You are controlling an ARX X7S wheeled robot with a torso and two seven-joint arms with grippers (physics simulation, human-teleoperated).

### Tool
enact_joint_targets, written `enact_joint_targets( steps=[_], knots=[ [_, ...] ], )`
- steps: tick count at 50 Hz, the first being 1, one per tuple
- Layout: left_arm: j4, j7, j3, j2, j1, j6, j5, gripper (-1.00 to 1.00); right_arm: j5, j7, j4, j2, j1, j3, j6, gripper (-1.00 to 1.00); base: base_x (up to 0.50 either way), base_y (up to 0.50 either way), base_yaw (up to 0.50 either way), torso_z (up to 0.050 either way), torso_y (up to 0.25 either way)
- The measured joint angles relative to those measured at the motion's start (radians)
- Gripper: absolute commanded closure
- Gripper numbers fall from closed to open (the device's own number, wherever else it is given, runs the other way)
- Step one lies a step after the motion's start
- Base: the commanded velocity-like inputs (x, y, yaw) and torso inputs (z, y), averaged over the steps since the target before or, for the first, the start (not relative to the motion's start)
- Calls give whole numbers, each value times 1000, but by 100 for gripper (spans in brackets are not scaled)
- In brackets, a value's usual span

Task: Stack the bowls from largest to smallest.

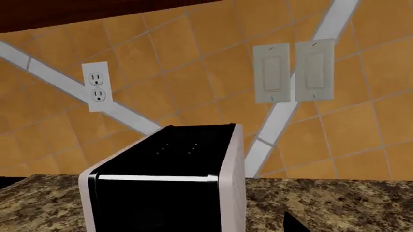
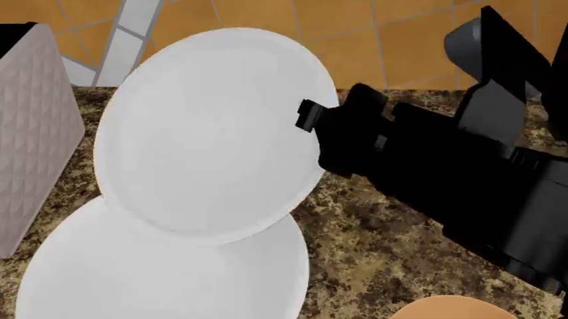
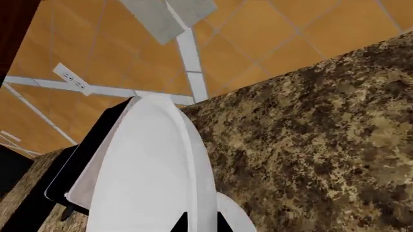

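Observation:
My right gripper is shut on the rim of a plain white bowl and holds it tilted above the counter. In the right wrist view the rim of that bowl runs between the two dark fingertips of the gripper. A second white bowl sits on the counter under and in front of the held one; a sliver of it shows in the right wrist view. I see no pink mark on either. The orange-tan bowl peeks in at the lower right. Of my left gripper only one dark tip shows.
A black-and-white boxy appliance stands on the speckled granite counter right in front of the left wrist camera, and at the left in the head view. The orange tiled wall carries an outlet and two switches.

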Motion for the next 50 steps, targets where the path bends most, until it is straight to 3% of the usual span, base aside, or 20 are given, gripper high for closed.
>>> enact_joint_targets(
  steps=[24,45,46,50],
  knots=[
    [7,-32,-27,-25,-2,-4,-56,-100,45,30,-125,-88,-223,-106,31,100,0,0,0,0,1],
    [4,-60,-29,-44,11,13,-92,-100,-25,-19,-141,-87,-271,-119,42,100,0,0,0,0,0],
    [3,-61,-29,-45,12,14,-93,-100,-25,-19,-142,-86,-270,-120,41,-100,0,0,0,0,0],
    [3,-66,-30,-49,13,16,-101,-100,-18,-17,-149,-81,-268,-132,37,-100,0,0,0,0,0]
  ],
)
